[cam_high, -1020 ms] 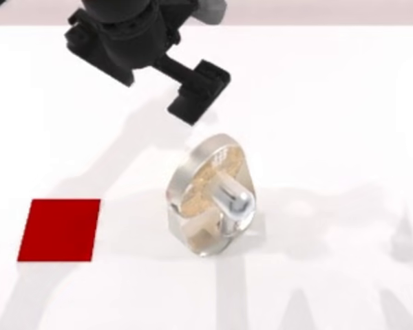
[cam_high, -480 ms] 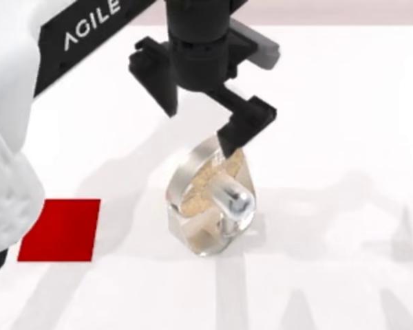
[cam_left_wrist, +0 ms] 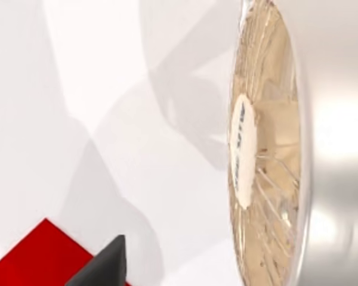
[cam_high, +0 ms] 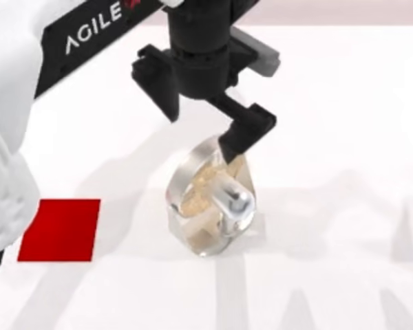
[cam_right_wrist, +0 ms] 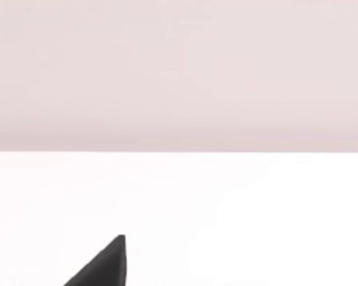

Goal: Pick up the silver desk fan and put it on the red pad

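You're looking at a plain white worktop, brightly lit, with soft grey shadows streaking across it. Beyond its far edge stands a pale pinkish wall.

White arm, black "AGILE"-lettered hand

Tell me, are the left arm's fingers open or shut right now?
Open. In the top view the left gripper has its fingers spread wide over the fan, gripping nothing.
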`<action>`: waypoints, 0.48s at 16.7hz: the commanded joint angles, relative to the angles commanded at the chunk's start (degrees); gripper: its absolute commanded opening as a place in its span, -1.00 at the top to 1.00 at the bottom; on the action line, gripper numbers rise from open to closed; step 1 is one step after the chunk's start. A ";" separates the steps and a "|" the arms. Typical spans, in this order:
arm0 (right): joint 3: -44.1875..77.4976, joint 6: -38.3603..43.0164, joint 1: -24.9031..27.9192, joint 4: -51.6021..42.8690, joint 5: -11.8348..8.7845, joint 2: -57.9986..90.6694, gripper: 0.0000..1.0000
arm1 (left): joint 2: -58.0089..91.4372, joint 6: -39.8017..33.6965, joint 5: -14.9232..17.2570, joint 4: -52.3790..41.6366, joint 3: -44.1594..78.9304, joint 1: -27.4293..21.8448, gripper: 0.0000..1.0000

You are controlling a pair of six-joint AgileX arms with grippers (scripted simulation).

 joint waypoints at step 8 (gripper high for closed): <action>0.00 0.00 0.00 0.00 0.00 0.00 -1.00 | -1.86 -0.08 -0.02 9.33 -11.62 -0.04 -1.00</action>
